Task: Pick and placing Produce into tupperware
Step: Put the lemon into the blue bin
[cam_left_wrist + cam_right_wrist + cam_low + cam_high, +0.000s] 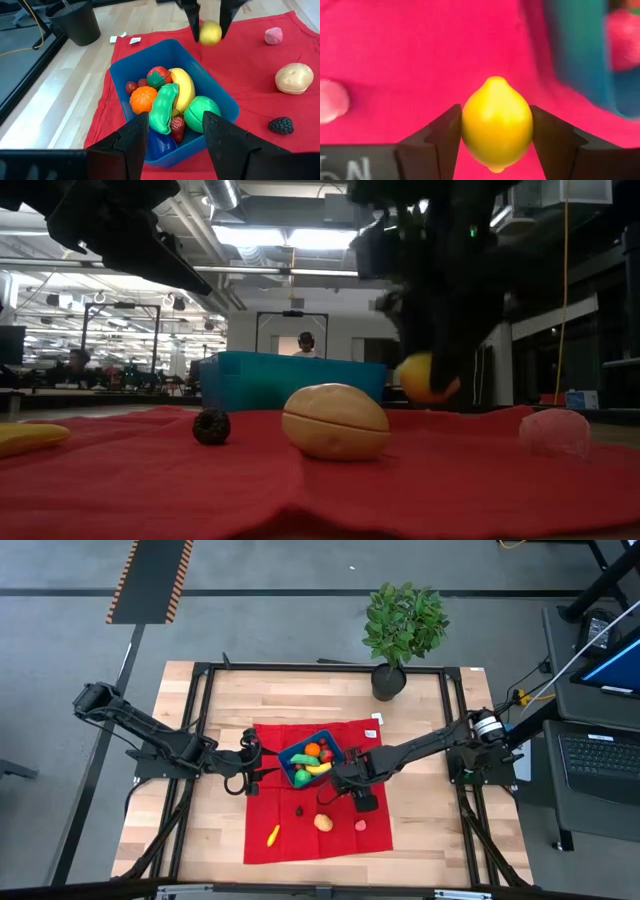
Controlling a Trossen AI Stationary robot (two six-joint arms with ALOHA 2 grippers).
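Observation:
The blue tupperware (310, 762) stands on a red cloth (265, 805) and holds several pieces of produce, among them a banana (186, 87), an orange (142, 98) and a green pepper (164, 107). My right gripper (340, 783) is shut on a yellow lemon (496, 125), just to the right of the tupperware and above the cloth. My left gripper (175, 127) hangs open above the tupperware's left end, touching nothing. A potato (335, 420), a dark berry (211, 426), a pink piece (553, 430) and a yellow piece (272, 835) lie on the cloth. My right gripper pinches the lemon by its two rounded sides (470, 131) between the two fingers (442, 137), about halfway along the fruit. The fingers come from above, pointing steeply down. The lemon (428, 377) hangs clear of the cloth.
A potted plant (400, 625) stands at the table's far edge. Small paper tags (377, 720) lie at the cloth's far right corner. Bare wood borders the cloth on the left and right. People show in the room behind the table.

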